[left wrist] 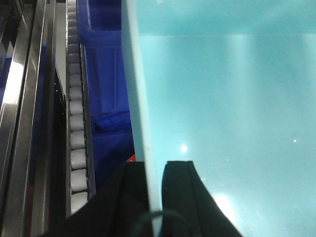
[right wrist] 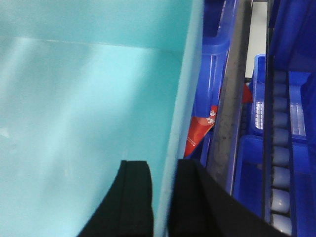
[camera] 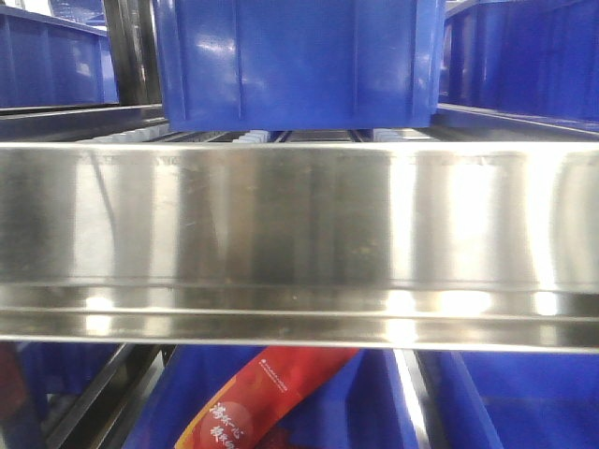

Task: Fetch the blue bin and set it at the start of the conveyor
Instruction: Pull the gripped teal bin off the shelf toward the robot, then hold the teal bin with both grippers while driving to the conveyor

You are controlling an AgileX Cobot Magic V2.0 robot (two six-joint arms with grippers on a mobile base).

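The pale aqua, smooth plastic rectangular tub [left wrist: 222, 123] is gripped by opposite side walls, one pinched in the left gripper [left wrist: 154, 170] at lower centre, the other in the right gripper [right wrist: 162, 170], so it is spanned between equally near arms.

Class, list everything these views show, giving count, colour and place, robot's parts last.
blue bin: one, pale aqua, fills both wrist views.
steel rail: one, silver, across the front view.
crates: several, dark blue, above and below the rail.
roller tracks: one per wrist view, grey, beside crates.
red packet: one, red with white print, below the rail.
left gripper: one, black, astride a bin wall.
right gripper: one, black, astride a bin wall.
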